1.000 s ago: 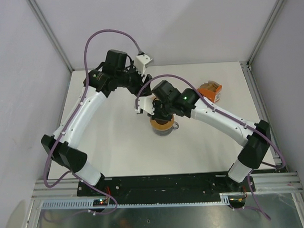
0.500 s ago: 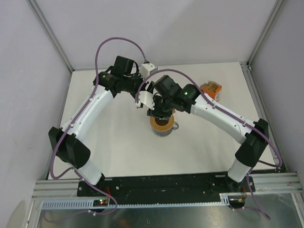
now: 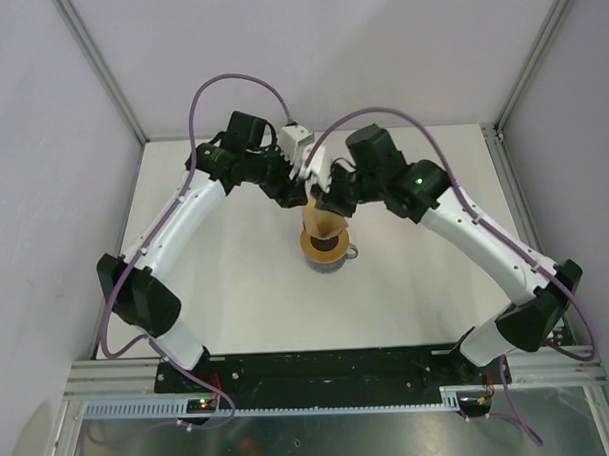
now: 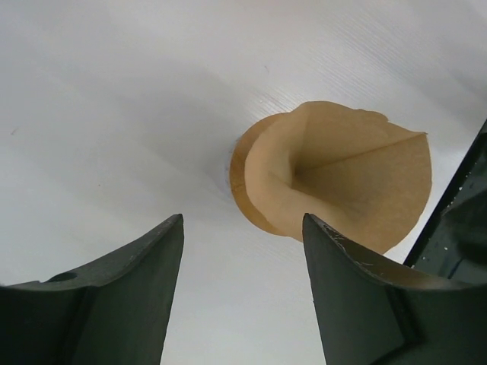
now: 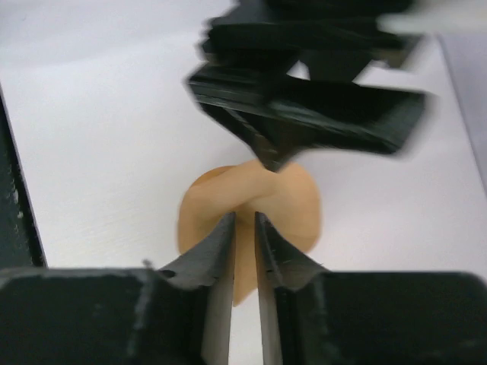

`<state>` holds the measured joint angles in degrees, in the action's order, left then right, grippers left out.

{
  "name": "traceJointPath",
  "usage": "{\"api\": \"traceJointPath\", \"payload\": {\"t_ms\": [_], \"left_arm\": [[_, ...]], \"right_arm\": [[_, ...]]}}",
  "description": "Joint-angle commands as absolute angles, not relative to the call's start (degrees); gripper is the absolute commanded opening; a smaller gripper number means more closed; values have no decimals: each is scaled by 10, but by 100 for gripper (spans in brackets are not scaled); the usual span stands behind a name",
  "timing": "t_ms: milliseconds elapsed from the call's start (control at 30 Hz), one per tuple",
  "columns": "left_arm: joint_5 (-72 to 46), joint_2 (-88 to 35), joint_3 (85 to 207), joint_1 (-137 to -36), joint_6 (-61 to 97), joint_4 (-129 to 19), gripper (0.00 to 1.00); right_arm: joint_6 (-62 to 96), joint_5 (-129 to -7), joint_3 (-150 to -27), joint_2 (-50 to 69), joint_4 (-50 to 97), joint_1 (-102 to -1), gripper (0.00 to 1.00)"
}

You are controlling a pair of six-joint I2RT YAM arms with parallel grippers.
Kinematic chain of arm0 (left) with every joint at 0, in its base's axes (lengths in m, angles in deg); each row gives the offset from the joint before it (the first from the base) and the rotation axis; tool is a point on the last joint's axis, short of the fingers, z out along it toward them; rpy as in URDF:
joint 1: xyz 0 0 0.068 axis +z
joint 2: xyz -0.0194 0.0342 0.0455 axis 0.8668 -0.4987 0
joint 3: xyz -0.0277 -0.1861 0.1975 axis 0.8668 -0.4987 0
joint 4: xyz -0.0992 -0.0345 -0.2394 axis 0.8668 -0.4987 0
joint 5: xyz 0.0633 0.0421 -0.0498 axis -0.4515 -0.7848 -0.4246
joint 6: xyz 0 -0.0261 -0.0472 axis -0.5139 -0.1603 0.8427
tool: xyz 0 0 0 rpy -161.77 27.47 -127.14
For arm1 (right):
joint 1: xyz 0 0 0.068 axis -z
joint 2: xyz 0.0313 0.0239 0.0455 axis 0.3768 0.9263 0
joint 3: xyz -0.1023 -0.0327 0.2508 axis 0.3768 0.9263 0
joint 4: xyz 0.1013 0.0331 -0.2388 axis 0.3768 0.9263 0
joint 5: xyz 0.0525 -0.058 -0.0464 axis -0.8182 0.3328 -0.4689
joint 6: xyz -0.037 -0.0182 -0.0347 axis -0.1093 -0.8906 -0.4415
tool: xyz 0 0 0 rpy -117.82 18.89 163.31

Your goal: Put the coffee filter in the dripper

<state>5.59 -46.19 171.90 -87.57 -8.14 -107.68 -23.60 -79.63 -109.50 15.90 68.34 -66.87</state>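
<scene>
Light-brown coffee filter (image 4: 342, 182), opened into a cone mid-frame, is free of the nearly closed right gripper (image 5: 243, 216), overlapping the orange ring (image 3: 310, 252); the left gripper (image 4: 242, 220) gapes wide beside it.

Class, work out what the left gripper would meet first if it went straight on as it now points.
Probably the coffee filter, opened into a cone ahead of the open left gripper, slightly right of centre; depth is unclear.
</scene>
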Motion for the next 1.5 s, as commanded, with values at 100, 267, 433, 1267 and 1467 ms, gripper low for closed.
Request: {"api": "traceJointPath", "payload": {"t_ms": [100,267,433,1267,1467], "left_arm": [[43,-436,1715,-841,-71,-1056,69],[46,-428,1690,-829,-66,-1047,70],[47,-419,1672,-813,-62,-1039,70],[51,-415,1640,-795,-62,-1023,70],[53,-415,1638,-795,-63,-1022,71]], "right_arm": [[-108,-758,-1116,187,661,-647,1],[-100,-678,-1133,229,701,-682,0],[-82,-641,-1152,264,734,-686,0],[-75,-607,-1134,338,734,-699,0],[-72,-615,-1115,342,719,-699,0]]}}
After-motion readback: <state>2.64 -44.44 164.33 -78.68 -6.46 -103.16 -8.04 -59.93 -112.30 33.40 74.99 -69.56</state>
